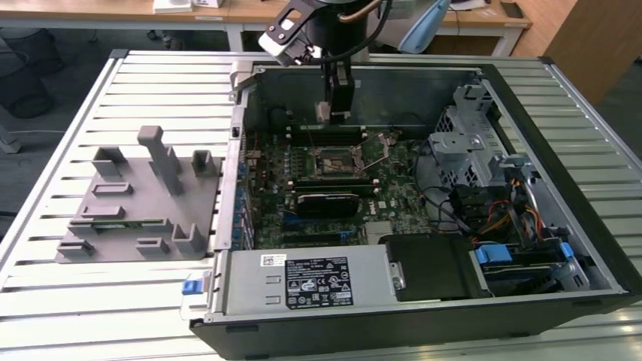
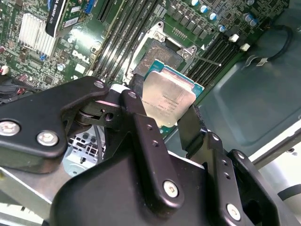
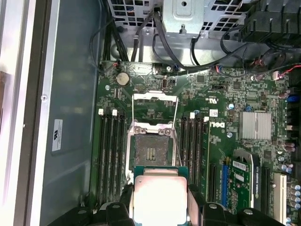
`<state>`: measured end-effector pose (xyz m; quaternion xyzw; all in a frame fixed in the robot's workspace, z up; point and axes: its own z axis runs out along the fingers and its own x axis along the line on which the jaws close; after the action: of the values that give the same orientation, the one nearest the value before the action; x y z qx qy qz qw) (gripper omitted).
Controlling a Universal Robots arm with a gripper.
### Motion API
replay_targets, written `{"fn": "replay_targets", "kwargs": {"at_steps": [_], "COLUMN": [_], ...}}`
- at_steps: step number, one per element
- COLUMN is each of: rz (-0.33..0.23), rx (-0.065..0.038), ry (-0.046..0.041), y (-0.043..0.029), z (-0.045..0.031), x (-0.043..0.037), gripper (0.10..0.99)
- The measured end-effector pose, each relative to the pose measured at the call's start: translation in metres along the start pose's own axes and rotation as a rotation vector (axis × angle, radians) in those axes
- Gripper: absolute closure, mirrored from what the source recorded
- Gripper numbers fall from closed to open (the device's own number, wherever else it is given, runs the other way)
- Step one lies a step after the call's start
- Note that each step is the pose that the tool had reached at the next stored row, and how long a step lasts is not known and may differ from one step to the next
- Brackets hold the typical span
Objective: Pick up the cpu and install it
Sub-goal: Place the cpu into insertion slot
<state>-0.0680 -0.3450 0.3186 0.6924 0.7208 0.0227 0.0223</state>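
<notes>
The cpu (image 2: 168,100) (image 3: 160,197), a flat square chip with a silvery top and thin green rim, is clamped between my gripper's black fingers (image 2: 141,127). In the exterior view my gripper (image 1: 328,111) hangs inside the open computer case, above and a little behind the motherboard socket (image 1: 334,160). The first wrist view shows the socket (image 3: 151,153) with its metal frame (image 3: 155,110) swung open and its contact field bare, just beyond the held chip. The chip hangs clear of the socket.
Memory slots (image 3: 112,155) flank the socket on both sides. A silver heatsink (image 3: 255,125), cables (image 3: 207,56) and a drive cage (image 1: 471,143) crowd the case. The grey fixture (image 1: 135,199) sits on the slatted table at the exterior view's left. Case walls (image 1: 361,75) surround the board.
</notes>
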Motion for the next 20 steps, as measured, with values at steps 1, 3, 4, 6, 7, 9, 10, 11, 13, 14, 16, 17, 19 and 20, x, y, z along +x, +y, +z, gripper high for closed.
{"fn": "replay_targets", "kwargs": {"at_steps": [1,3,4,6,7,9,10,11,13,14,16,17,19,20], "rz": [0.0,0.0,0.0,0.0,0.0,0.001,0.003,0.005,0.005,0.005,0.0,-0.003,-0.009,-0.011], "rx": [0.0,0.0,0.0,0.0,0.0,0.0,0.0,0.0,0.0,0.0,0.0,0.0,0.0,0.0], "ry": [0.0001,0.0001,0.0001,0.0001,0.0001,-0.0002,-0.0003,-0.0004,-0.0002,-0.0002,0.0001,0.0002,0.0005,0.0007], "y": [-0.0001,-0.0002,-0.0003,-0.0004,-0.0005,-0.0006,-0.0005,-0.0003,0.001,0.002,0.0036,0.0042,0.005,0.0054], "z": [0.001,0.0033,0.0044,0.0067,0.0079,0.0101,0.0112,0.0124,0.0152,0.0165,0.0193,0.0207,0.0239,0.0257], "x": [0.0002,0.0007,0.0009,0.0009,0.0009,0.0014,0.0024,0.0036,0.0052,0.0057,0.006,0.006,0.006,0.006], "gripper": [0.545,0.545,0.545,0.545,0.545,0.545,0.545,0.545,0.545,0.545,0.545,0.545,0.545,0.545]}}
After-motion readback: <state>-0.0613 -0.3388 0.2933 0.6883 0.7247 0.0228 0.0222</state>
